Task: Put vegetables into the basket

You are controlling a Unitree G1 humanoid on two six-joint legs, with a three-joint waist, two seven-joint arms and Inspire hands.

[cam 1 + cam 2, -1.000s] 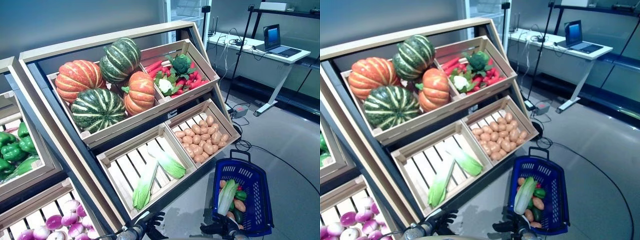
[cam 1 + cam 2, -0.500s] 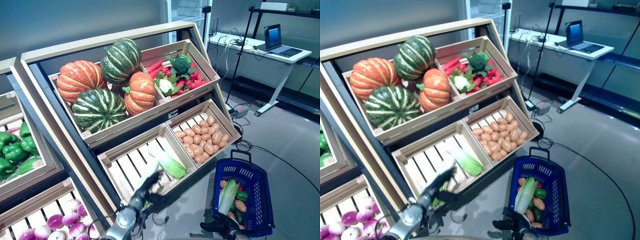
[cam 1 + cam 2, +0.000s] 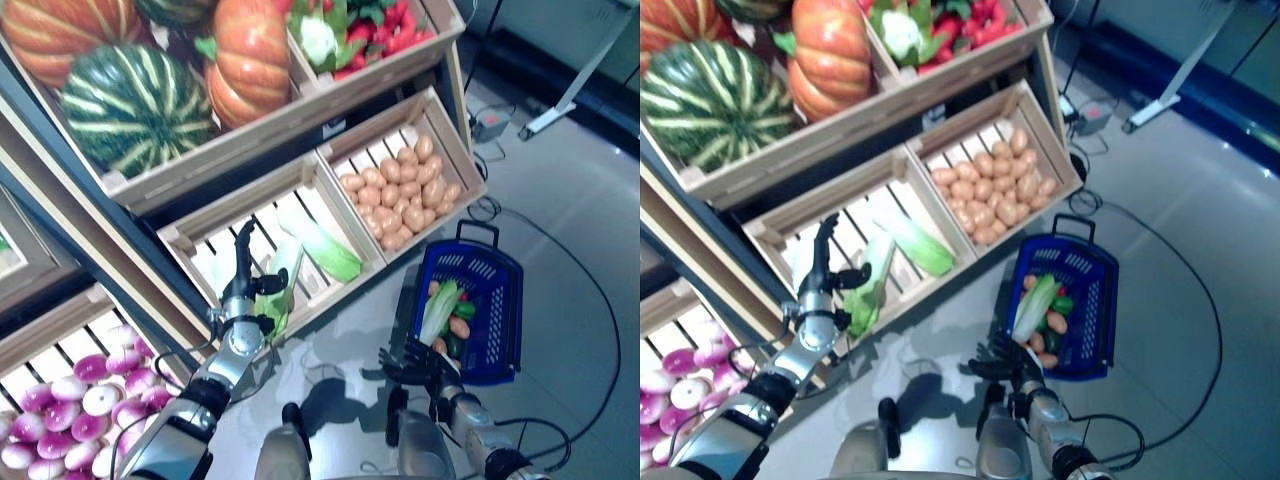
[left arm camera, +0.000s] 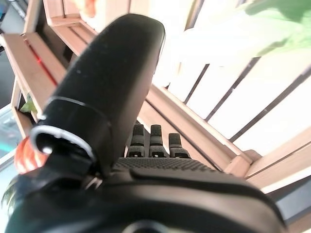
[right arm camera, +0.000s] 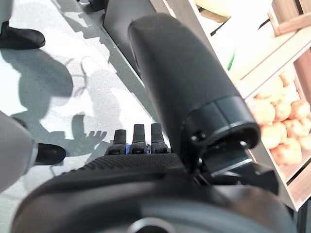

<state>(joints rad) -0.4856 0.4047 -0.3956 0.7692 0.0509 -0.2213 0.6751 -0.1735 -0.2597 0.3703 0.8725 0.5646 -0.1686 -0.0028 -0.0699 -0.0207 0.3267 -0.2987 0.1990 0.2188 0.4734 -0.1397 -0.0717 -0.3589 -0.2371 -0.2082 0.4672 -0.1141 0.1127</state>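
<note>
Two long pale-green cabbages lie in the lower slatted crate (image 3: 236, 197): one (image 3: 286, 272) near its front left, the other (image 3: 325, 248) behind it. My left hand (image 3: 243, 298) is at the crate's front, open, fingers pointing forward, its thumb (image 3: 849, 278) against the nearer cabbage. In the left wrist view that cabbage (image 4: 272, 26) shows pale past the thumb. The blue basket (image 3: 507, 322) stands on the floor to the right and holds a cabbage (image 3: 437, 312) and other vegetables. My right hand (image 3: 413, 364) hovers open, low beside the basket's near left corner, holding nothing.
A crate of potatoes (image 3: 400, 193) sits right of the cabbage crate, above the basket. Striped and orange pumpkins (image 3: 135, 105) fill the shelf above. Purple-white onions (image 3: 70, 400) lie in a low crate at left. A desk leg (image 3: 560, 105) stands at far right.
The camera has tilted down, shifting the whole picture. My left hand has risen from the bottom edge up to the cabbage crate. The right hand stays low by the basket.
</note>
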